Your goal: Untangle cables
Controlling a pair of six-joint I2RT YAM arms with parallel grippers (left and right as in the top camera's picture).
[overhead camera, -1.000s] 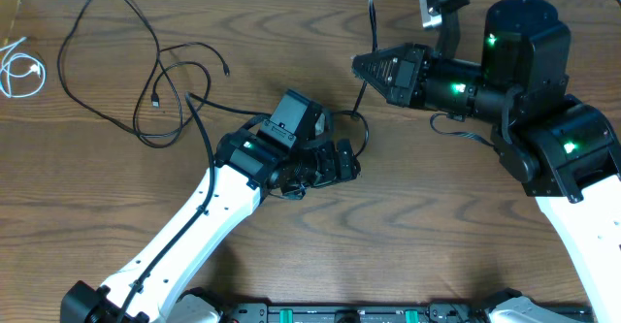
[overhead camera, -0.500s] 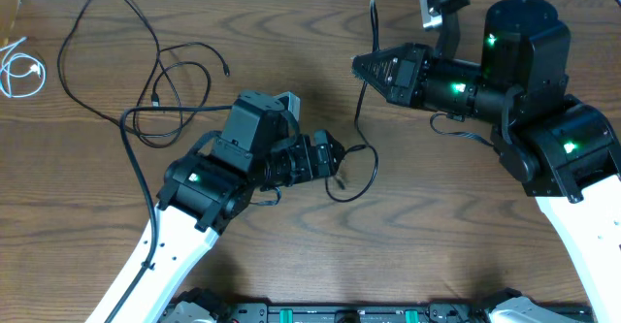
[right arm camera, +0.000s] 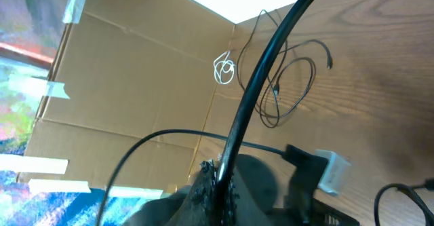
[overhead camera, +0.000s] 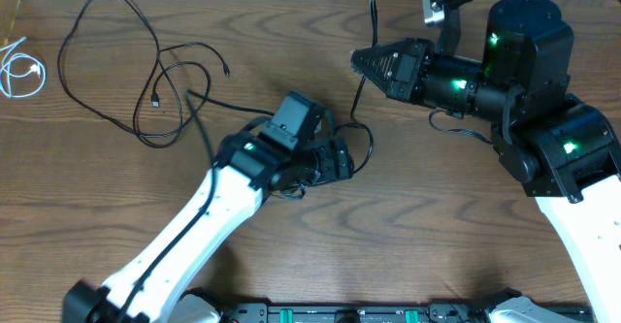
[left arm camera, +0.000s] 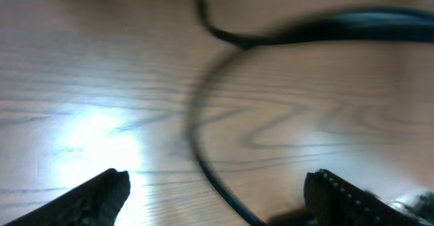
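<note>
My right gripper [overhead camera: 360, 61] is shut on a long black cable [overhead camera: 357, 100] and holds it above the table. The cable's plug end sticks up behind the gripper, and its other part hangs down to a small loop on the wood. My left gripper [overhead camera: 342, 158] is open at that loop. In the blurred left wrist view the cable [left arm camera: 203, 155] lies between the spread fingers [left arm camera: 220, 193]. A second black cable [overhead camera: 61, 63] lies in loose loops at the far left. A white cable [overhead camera: 37, 71] is coiled at the left edge. The right wrist view shows the jaws [right arm camera: 218, 177] clamped on the held cable [right arm camera: 264, 56].
A cardboard wall [right arm camera: 135, 83] stands along the table's left side, beyond the white coil [right arm camera: 224, 68]. The right arm's bulky wrist [overhead camera: 543, 100] fills the right side. My left arm [overhead camera: 194, 226] crosses the front middle of the wooden table [overhead camera: 437, 216].
My left arm swung left and then back right, and its gripper is at the cable loop again. The loop is smaller and closer to the hanging cable. The right gripper shifted slightly.
</note>
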